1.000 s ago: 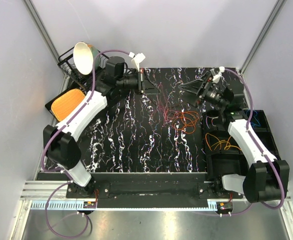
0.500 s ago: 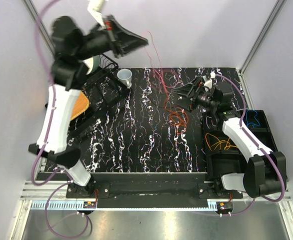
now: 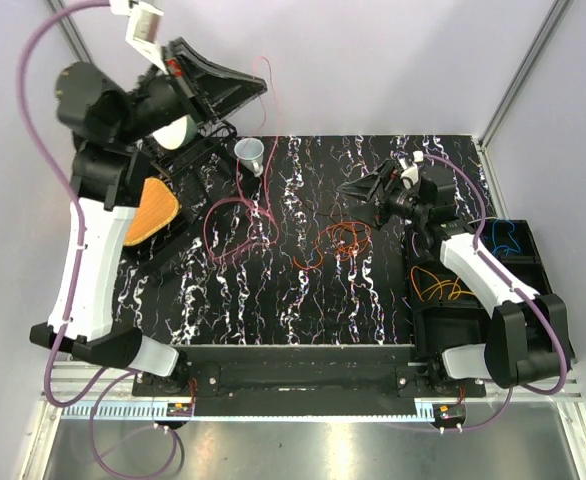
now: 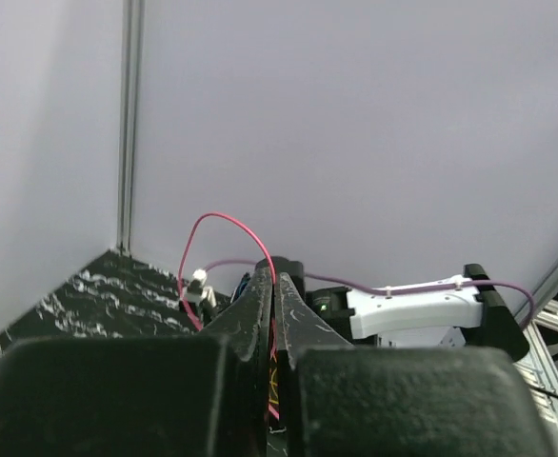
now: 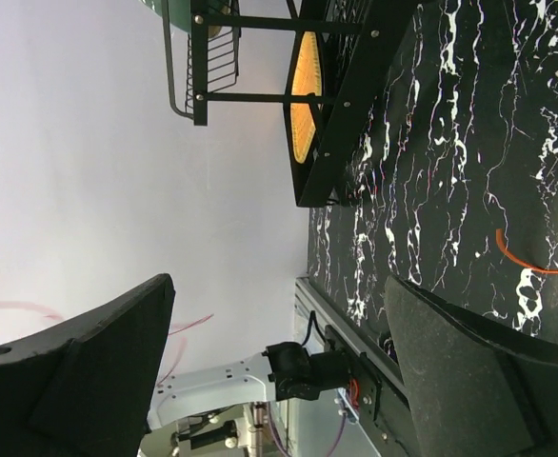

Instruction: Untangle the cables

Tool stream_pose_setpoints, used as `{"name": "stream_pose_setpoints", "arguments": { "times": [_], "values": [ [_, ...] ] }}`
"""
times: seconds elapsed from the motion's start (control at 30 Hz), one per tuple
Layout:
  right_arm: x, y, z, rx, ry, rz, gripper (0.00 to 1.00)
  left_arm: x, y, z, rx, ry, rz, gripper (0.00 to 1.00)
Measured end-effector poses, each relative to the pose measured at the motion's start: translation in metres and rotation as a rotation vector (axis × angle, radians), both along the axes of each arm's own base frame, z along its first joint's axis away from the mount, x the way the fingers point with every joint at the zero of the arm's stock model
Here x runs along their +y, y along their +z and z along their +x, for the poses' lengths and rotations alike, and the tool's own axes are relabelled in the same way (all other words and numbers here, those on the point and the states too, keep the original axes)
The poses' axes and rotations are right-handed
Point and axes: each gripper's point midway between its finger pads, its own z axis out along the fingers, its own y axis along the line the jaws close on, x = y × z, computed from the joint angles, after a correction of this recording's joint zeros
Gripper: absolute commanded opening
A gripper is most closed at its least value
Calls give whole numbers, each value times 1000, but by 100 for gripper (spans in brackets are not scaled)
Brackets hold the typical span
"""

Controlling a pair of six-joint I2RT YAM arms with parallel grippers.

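My left gripper [image 3: 259, 88] is raised high at the back left and shut on a thin red-pink cable [image 3: 239, 203]. The cable arcs over the fingertips and hangs down to a loose loop on the black marbled table [image 3: 273, 310]. In the left wrist view the fingers [image 4: 260, 305] press together with the red-pink cable [image 4: 220, 218] looping above them. Orange cables [image 3: 347, 236] lie in a small tangle at mid-table. My right gripper [image 3: 361, 190] is open and empty just behind that tangle. In the right wrist view its gripper [image 5: 279, 352] gapes wide, and an orange cable [image 5: 531, 266] shows at the right edge.
A black wire rack [image 3: 205, 135] with a cream bowl [image 3: 176, 133] stands at the back left, a light mug [image 3: 250, 153] beside it. An orange disc [image 3: 151, 205] sits on a black tray. Black bins [image 3: 473, 320] at the right hold orange [image 3: 441, 286] and blue [image 3: 503, 238] cables.
My left arm has swung up and to the left, drawing the red-pink cable out of the pile; its loop now lies left of the orange cables. The right gripper shifted slightly left.
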Motion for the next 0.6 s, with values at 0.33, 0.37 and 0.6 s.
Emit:
{"name": "stream_pose_setpoints", "arguments": {
  "times": [0.33,0.37,0.6],
  "values": [
    [7,35,-15,-149,49,-4,97,-18,-111,60,339,-2,78,0],
    [8,40,-16,-174,56,-3,97,-18,-115,61,350,-1,79,0],
    [16,67,-18,-298,97,-22,97,-19,-112,62,359,-14,53,0]
  ]
}}
